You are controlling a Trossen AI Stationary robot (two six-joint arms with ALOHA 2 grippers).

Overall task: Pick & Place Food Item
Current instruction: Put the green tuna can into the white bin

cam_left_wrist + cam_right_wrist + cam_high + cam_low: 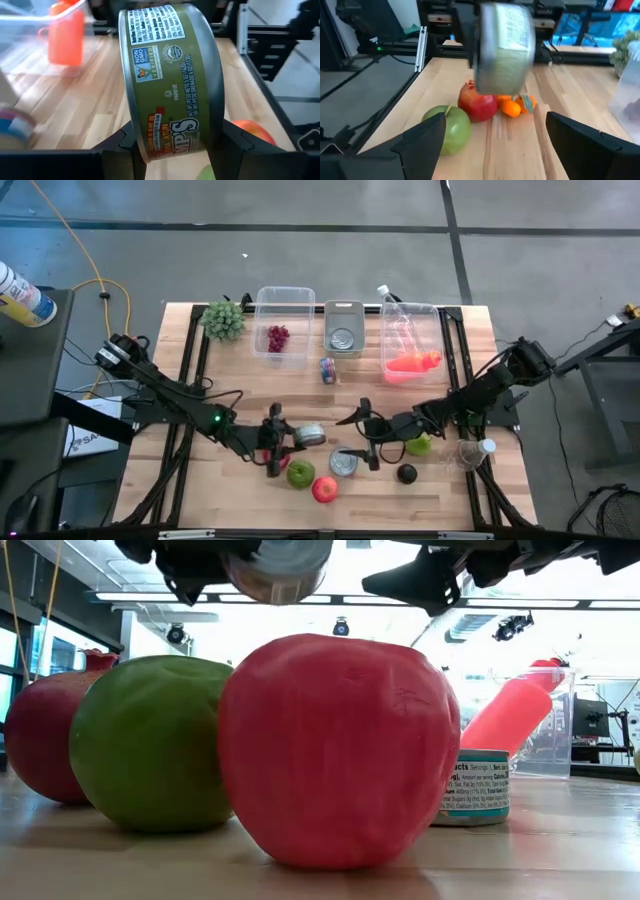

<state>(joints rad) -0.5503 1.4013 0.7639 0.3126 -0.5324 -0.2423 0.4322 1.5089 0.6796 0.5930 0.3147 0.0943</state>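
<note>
My left gripper (292, 439) (172, 150) is shut on a round tin can with an olive-green label (311, 435) (170, 75), which is lifted above the table's near middle. In the low view the can (277, 565) hangs over the fruit. My right gripper (366, 436) (492, 145) is open, facing that can (505, 50) from the right and touching nothing. A green apple (300, 473), a red apple (324, 489) and a second can (343, 462) rest on the table below. A pomegranate (479, 102) sits beside the green apple (447, 127). My left gripper pinches the can between its two fingers (125, 145), one on each flat end, so the labelled side wall (165, 100) faces the wrist camera. The fingers come level from the table's left. The can stands on edge in the hold, lifted clear of the table.
Along the far edge stand a clear bin with grapes (283, 325), a grey bin holding a can (344, 330) and a clear bin with an orange item (410, 350). A plant (224, 320), a small colourful item (327, 368), a dark fruit (406, 473) and a plastic cup (472, 452) also sit here.
</note>
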